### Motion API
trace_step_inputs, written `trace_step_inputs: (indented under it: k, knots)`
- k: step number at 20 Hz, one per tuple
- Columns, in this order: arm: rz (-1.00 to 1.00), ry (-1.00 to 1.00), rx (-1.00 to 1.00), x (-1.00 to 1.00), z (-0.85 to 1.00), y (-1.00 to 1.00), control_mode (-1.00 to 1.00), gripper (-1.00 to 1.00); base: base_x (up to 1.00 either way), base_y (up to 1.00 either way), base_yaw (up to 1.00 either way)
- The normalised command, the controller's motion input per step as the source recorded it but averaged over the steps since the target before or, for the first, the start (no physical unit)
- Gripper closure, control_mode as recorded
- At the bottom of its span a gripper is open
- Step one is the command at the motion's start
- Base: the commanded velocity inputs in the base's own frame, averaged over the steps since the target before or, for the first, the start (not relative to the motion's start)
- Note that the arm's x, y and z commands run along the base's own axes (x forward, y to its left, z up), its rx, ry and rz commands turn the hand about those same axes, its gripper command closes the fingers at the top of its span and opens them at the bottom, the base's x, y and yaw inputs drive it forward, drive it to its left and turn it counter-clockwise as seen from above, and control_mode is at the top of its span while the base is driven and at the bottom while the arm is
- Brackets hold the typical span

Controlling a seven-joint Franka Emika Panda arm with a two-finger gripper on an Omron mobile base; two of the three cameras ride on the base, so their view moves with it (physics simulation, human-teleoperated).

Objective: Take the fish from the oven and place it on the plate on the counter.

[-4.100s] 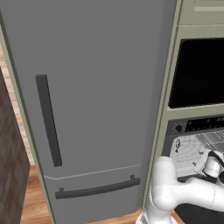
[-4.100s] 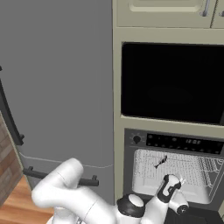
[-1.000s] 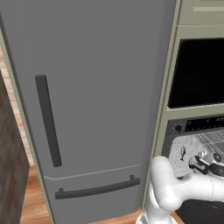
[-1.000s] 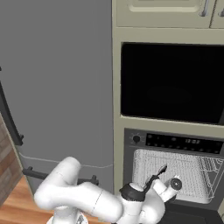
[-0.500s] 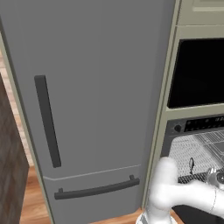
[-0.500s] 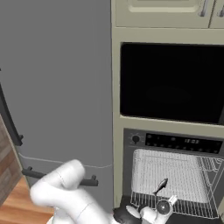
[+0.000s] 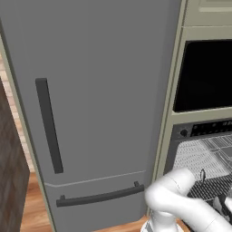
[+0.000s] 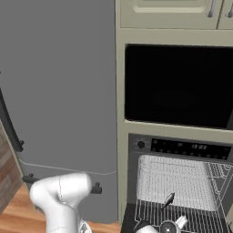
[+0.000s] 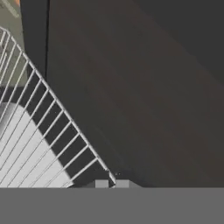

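One fridge [image 7: 90, 90]: I am seeing it take up the left of both base views, tall and grey, with a dark upright handle [image 7: 49, 127] and a dark crosswise handle [image 7: 99, 197] lower down.
Arm: it is rising white from the bottom of both base views, reaching right toward the oven.
Microwave [image 8: 177, 86]: it is sitting black-windowed in the beige cabinetry, right of the fridge and directly above the oven.
Oven [image 8: 182, 146]: it is standing open under its dark control strip, showing a pale interior and a wire rack [image 8: 177, 182].
Fish [image 8: 168, 199]: I am taking the slim dark sliver on the rack for it; it is standing tilted, just above the hand. It is showing upright in the left base view too [image 7: 202, 175].
Gripper [image 9: 108, 183]: the fingertips are slightly apart with the rack's [image 9: 39, 144] rim between them, against a dark surface. I cannot tell whether they are pinching the fish.
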Motion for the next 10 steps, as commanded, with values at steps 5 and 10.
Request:
trace_step_inputs:
  k: [5, 10]
  knots:
    - [0.0, -0.09, -0.02, -0.88, 1.0, 0.0, -1.0, 1.0, 0.0, 0.0, 0.0]
    - [0.08, -0.1, -0.1, -0.09, 1.0, 0.0, -1.0, 1.0, 0.0, 0.0, 0.0]
